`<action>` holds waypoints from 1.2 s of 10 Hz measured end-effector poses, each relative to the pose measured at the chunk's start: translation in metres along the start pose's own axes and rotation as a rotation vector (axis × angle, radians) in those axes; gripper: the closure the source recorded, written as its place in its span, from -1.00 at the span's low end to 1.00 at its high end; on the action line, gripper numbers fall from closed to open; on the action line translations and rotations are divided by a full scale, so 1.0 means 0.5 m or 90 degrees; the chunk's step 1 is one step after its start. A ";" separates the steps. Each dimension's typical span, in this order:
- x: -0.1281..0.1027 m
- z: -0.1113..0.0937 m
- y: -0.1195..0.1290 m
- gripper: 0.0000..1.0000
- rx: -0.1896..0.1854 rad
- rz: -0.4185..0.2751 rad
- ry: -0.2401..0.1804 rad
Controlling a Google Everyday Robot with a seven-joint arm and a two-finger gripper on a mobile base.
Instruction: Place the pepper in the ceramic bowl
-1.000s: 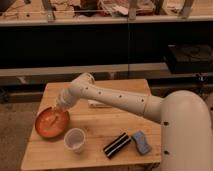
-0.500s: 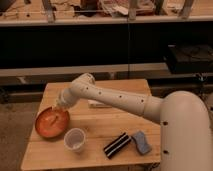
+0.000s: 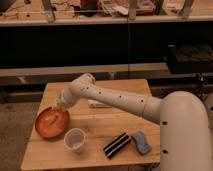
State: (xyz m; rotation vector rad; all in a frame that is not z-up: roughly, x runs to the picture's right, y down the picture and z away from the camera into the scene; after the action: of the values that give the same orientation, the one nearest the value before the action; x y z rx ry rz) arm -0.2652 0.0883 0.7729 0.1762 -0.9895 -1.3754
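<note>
Wooden table (image 3: pixel 100 127): gripper (image 3: pixel 59 106) above ceramic bowl (image 3: pixel 51 123), fingers indistinct.

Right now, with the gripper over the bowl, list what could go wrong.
1. The gripper hangs at the far rim of the ceramic bowl; pulling back low might clip and shift it.
2. The bowl sits at the table's left edge, so a nudge could push it off.
3. The white cup stands just right of the bowl; a sweeping arm could topple it.
</note>
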 end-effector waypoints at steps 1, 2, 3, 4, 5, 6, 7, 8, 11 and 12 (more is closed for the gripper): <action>0.001 0.001 0.000 0.58 0.001 0.000 0.000; 0.002 0.002 0.001 0.58 0.003 0.000 0.000; 0.003 0.003 0.001 0.58 0.004 0.001 0.001; 0.004 0.003 0.002 0.58 0.005 0.002 0.001; 0.006 0.004 0.002 0.58 0.007 0.002 0.001; 0.007 0.005 0.002 0.58 0.008 0.002 0.001; 0.007 0.006 0.002 0.58 0.009 0.003 0.002; 0.009 0.007 0.003 0.58 0.011 0.004 0.002; 0.013 0.009 0.005 0.58 0.016 0.005 0.003; 0.014 0.010 0.006 0.57 0.017 0.006 0.003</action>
State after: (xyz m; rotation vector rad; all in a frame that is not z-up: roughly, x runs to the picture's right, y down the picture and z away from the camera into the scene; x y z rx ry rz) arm -0.2671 0.0850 0.7812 0.1949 -1.0034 -1.3531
